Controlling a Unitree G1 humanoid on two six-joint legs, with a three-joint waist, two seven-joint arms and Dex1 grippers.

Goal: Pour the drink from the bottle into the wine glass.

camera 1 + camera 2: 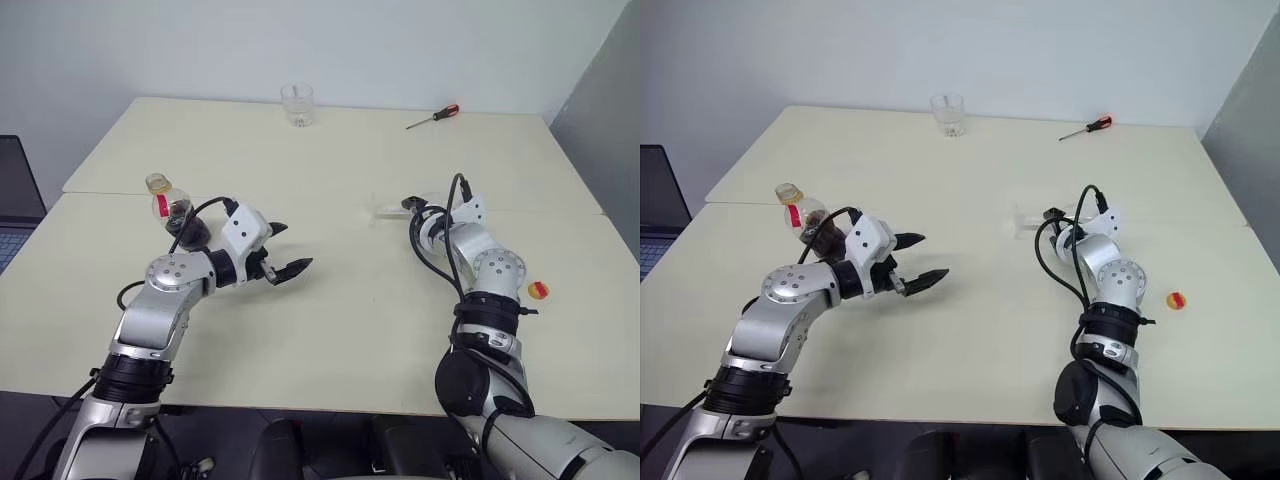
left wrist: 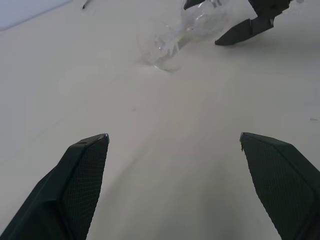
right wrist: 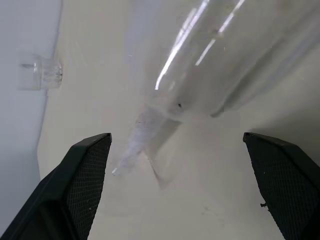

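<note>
As the clear stemmed wine glass (image 2: 172, 42) lies toppled on the cream table (image 1: 330, 330), right gripper (image 3: 177, 145) fingers apart around it, well apart from the squat cola bottle (image 1: 175, 215), a clumsy close risks rolling it.

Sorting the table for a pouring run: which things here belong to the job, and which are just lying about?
Job: bottle of dark drink; wine glass, lying on its side.
Lying about: tumbler, screwdriver, small red-and-yellow thing.

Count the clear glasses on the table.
2: a tumbler upright at the far edge, and the wine glass lying on its side just ahead of the right hand.
</note>
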